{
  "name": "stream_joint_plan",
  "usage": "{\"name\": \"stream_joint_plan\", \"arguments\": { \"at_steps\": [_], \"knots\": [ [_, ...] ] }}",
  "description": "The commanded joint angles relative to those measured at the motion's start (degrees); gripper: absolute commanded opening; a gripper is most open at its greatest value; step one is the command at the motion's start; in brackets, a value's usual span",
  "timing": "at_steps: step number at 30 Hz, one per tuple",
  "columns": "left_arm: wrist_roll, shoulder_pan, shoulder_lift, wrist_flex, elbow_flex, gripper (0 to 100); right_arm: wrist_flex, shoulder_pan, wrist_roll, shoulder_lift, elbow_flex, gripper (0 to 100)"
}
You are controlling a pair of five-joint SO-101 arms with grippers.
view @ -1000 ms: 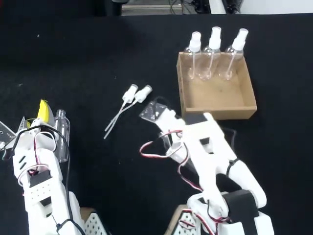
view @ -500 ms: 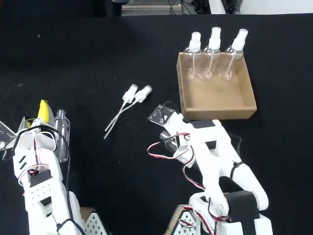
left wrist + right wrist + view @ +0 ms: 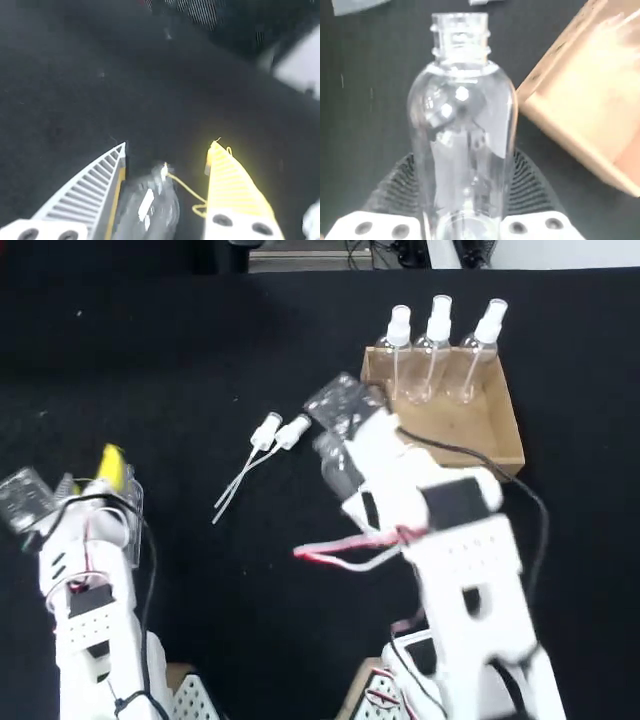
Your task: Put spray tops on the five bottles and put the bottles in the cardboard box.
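Observation:
My right gripper (image 3: 345, 475) is shut on a clear uncapped bottle (image 3: 462, 115) and holds it above the table, left of the cardboard box (image 3: 500, 430); the bottle's open neck points away from the wrist. The fingers (image 3: 530, 192) clasp its lower body. At the far left, my left gripper (image 3: 118, 480) with its yellow finger (image 3: 227, 180) is part open at a second uncapped bottle (image 3: 150, 210), which looks blurred. Two loose spray tops (image 3: 280, 430) with long tubes lie side by side mid-table. Three capped bottles (image 3: 432, 350) stand along the box's far wall.
A black cloth covers the table. The near half of the box floor (image 3: 450, 435) is bare. One box corner (image 3: 590, 100) lies close beside the held bottle. Red and black cables (image 3: 345, 555) hang from the right arm.
The right arm has risen and swung toward the box's left corner, carrying its bottle. The left arm has shifted a little.

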Motion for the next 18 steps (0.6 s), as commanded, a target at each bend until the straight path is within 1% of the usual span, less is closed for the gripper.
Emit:
{"name": "stream_joint_plan", "arguments": {
  "at_steps": [1,4,6,11,15,18],
  "knots": [
    [-4.8,6.4,-0.4,14.2,-8.6,25,-8.9,-1.0,-6.0,-5.8,0.5,1.4],
    [-5.2,9.1,-0.4,25.0,-14.2,25,-18.2,-1.1,-8.5,-6.7,7.7,1.1],
    [-5.3,10.0,-0.4,29.7,-17.0,25,-23.6,-1.1,-10.5,-6.8,12.4,1.1],
    [-9.8,9.5,-0.3,36.7,-22.6,25,-33.8,-0.9,-17.3,-8.5,21.8,1.1],
    [-12.5,6.8,-0.3,44.3,-31.7,25,-39.6,-1.2,-19.5,-13.7,29.2,1.1],
    [-14.0,5.1,0.4,48.1,-37.8,25,-42.4,-1.1,-20.2,-18.1,35.0,1.1]
  ]
}}
